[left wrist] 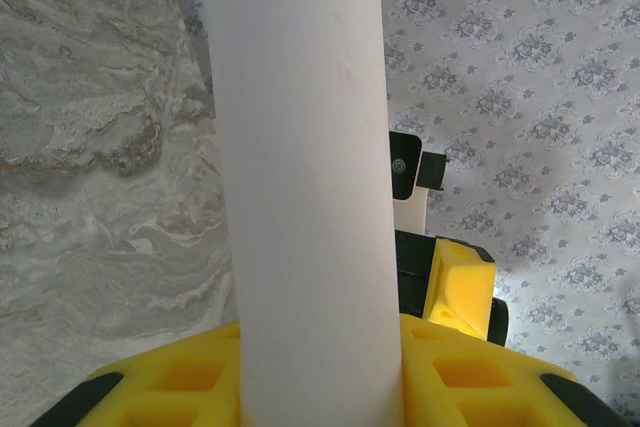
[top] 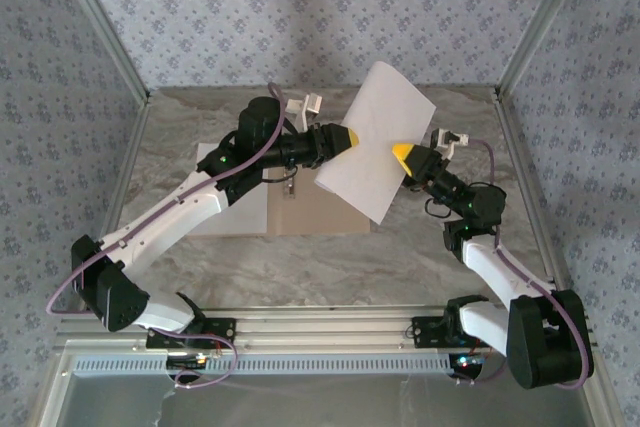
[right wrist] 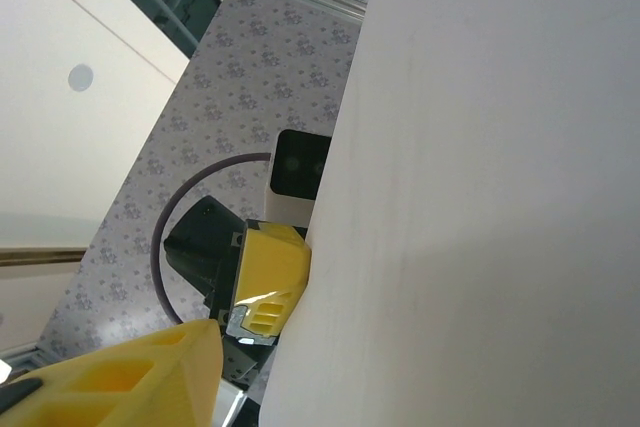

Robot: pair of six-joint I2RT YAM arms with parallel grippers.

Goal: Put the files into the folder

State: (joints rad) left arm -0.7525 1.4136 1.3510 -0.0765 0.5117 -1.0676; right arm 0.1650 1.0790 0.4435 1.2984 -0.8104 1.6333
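Because the white sheet (top: 380,112) hangs in the air above the tan folder (top: 315,215) on the table (top: 300,269), the left gripper (top: 347,137) pinches one edge to carry it while the right gripper (top: 403,155) meets the opposite edge, likely to steady it, its grip impossible to tell.

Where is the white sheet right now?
Top view: the white sheet hangs in the air at centre, pinched at its left edge by the left gripper, the right gripper at its right edge, over the tan folder.
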